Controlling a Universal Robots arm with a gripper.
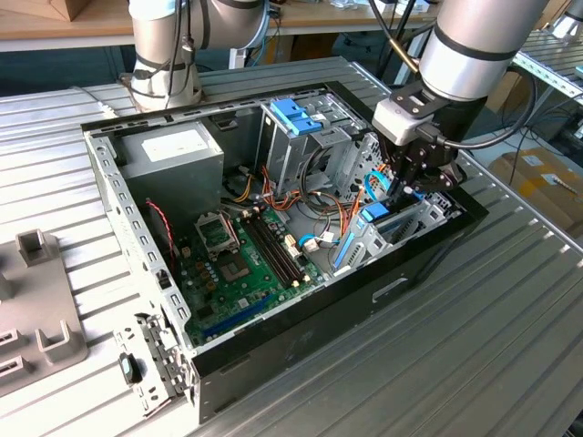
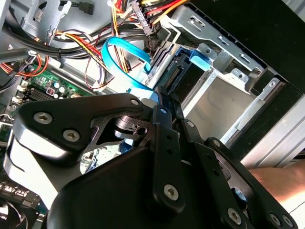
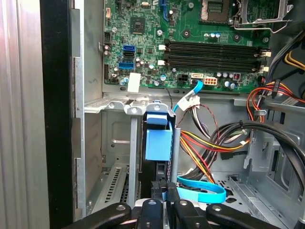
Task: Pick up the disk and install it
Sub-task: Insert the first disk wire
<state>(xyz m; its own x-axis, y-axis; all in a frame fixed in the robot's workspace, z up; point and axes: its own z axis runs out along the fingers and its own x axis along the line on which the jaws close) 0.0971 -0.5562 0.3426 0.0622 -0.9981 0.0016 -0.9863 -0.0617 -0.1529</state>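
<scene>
The disk stands on edge in the metal drive bay at the corner of the open computer case, on the exterior view's right. Its light-blue carrier rail and end tab show at the bay's mouth in both wrist views. My gripper hangs just over the disk's near end, fingers pressed together and shut. The tips sit at the disk's dark edge; I cannot tell whether they touch it. In the exterior view the gripper is above the blue carrier.
A loose blue flat cable and red, yellow and black wire bundles lie close beside the bay. The motherboard, power supply and a tall metal cage with a blue bracket are inside the case. A grey fixture sits on the table.
</scene>
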